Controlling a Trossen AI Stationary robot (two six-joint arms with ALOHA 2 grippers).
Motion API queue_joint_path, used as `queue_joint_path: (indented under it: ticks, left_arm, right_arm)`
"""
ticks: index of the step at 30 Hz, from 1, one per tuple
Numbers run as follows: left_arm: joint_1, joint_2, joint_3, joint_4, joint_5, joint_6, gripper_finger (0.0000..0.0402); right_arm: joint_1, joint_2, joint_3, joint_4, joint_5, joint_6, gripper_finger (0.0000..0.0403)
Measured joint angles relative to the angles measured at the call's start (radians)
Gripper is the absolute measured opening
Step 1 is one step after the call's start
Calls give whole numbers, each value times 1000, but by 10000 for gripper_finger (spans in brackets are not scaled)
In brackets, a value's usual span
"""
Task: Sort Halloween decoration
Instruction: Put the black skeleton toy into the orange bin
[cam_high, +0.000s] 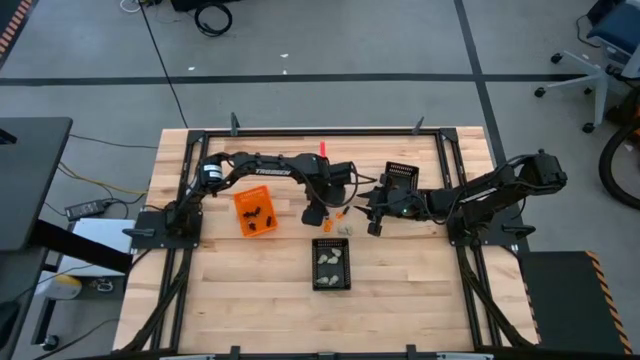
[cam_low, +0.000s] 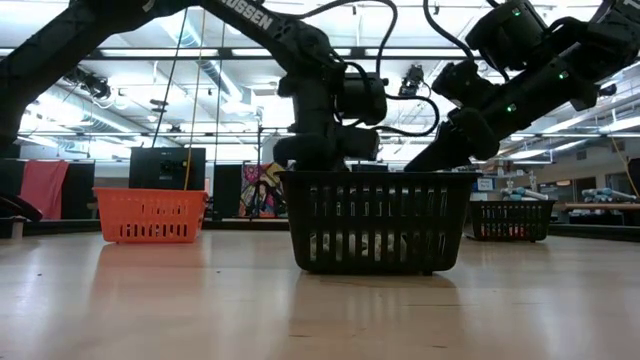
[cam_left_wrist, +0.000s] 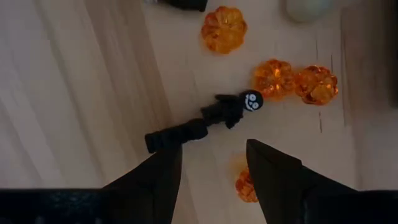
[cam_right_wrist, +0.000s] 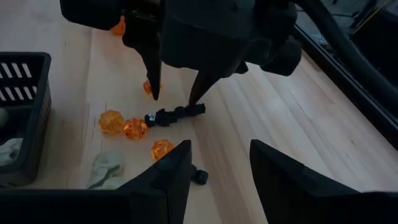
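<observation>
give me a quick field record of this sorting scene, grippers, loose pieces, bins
left gripper: open, tips down at the table, straddling an end of the black figure
right gripper: open, low, facing the left one, holding nothing
loose pieces: orange pumpkins, a pale piece, another black piece
orange bin: holds black pieces
near black bin: holds pale pieces
far black bin: contents unclear

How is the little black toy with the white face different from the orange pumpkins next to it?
The black toy is long and thin, lying stretched out; the orange pumpkins are round and lumpy. The black toy is dark and solid-looking with a white face at one end; the pumpkins look see-through and shiny, with no face showing. There is another black piece here, and several pumpkins. All lie loose on the wooden table, beneath the left hand, which is open.
</observation>
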Motion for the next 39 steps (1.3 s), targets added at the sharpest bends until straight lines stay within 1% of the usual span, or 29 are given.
queue_joint_path:
  ticks: [6,11,13,17,19,23,30,39]
  left_arm:
    - [0,-10,-2,6,-10,46,189]
    - [7,-77,-36,29,-19,52,189]
    - [9,-110,-74,68,-19,51,189]
    - [9,-156,-177,216,-19,58,189]
    - [7,-162,-205,287,-21,63,189]
    - [6,-167,-241,368,-21,66,189]
    - [19,-167,-286,405,-8,59,189]
    - [39,-168,-355,480,6,-39,189]
  right_arm:
    - [0,0,0,-14,0,1,167]
    - [0,0,0,-29,0,16,167]
    - [0,0,0,-29,0,16,167]
    - [0,0,0,-27,0,23,167]
    - [0,0,0,-23,0,23,167]
    - [1,0,4,-19,0,26,167]
    - [1,0,5,-18,-4,22,167]
    - [0,0,5,-16,-7,23,167]
